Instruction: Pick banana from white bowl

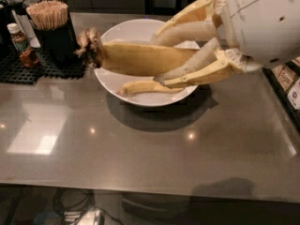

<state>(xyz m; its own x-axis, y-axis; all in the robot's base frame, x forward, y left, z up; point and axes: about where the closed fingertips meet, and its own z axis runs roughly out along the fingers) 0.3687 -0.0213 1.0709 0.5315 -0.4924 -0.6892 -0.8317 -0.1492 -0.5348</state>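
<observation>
My gripper [161,55] reaches in from the upper right, close to the camera, and is shut on the banana [136,58]. The banana is yellow with a dark brown frayed stem end pointing left, and it hangs in the air above the white bowl [119,81]. The bowl is wide, glossy and lined with crumpled white paper. A second, smaller banana [147,86] with a thin pale stem lies inside the bowl, below the held one.
A black holder of wooden stir sticks [50,29] stands on a black mat [28,67] at the back left, with a small sauce bottle [21,43] beside it. A rack of packets [288,81] sits at the right edge. The grey countertop [150,144] spreads in front.
</observation>
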